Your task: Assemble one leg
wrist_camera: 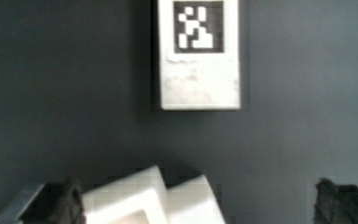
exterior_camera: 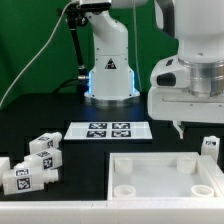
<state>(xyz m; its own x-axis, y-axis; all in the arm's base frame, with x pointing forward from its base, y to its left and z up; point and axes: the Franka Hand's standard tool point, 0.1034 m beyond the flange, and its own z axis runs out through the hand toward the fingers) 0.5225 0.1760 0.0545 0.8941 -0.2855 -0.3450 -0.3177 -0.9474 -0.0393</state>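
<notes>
Your gripper (wrist_camera: 202, 205) hangs spread, empty. The leg (exterior_camera: 210, 147) sits at the exterior view's right edge, beside the tray (exterior_camera: 160, 157). Descend off-centre and a finger may topple it or clip the tray.

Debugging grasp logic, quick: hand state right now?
Hand: open wide, holding nothing; the leg sits apart from it.
</notes>
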